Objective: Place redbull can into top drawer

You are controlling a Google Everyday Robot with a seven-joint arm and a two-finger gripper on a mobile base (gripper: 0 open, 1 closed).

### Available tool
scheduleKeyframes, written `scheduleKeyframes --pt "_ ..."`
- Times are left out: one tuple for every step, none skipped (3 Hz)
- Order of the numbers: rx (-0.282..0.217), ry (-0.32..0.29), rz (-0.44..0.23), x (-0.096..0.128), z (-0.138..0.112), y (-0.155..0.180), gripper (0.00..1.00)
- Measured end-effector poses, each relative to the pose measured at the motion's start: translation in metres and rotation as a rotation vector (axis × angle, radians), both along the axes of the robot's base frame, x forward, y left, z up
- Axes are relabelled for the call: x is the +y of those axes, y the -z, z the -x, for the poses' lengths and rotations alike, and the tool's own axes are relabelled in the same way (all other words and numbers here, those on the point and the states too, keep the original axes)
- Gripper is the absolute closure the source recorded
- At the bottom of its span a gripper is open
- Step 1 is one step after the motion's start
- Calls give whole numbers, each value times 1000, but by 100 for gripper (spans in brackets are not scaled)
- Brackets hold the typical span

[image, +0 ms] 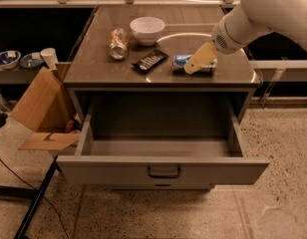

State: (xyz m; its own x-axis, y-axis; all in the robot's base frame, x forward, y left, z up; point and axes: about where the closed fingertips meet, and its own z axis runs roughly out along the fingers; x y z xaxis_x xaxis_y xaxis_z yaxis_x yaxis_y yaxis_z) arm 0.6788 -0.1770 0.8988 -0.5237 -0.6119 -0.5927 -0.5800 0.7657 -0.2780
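The top drawer [118, 169] hangs open below the worktop's [93, 68] front edge. Near the front right corner, the tool [200, 60] overlaps the redbull can [179, 62], which lies on its side. The tool is open, but I cannot tell whether it is touching the can. A black snack bar lies just left of it, with a tan can [118, 43] and a white bowl [147, 29] farther back.

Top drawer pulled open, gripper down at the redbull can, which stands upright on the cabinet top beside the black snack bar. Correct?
Not quite. The camera view shows the redbull can lying on its side, not upright. The rest holds: the top drawer is open, and the gripper is at the can, beside the black snack bar.
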Motion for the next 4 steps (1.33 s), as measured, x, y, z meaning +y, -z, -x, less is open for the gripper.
scheduleKeyframes --pt "1 35 -57 1 -21 21 0" --pt "14 36 -110 5 -35 46 0" --pt "32 11 -145 8 -41 65 16" --pt "22 -32 -182 5 -34 64 40"
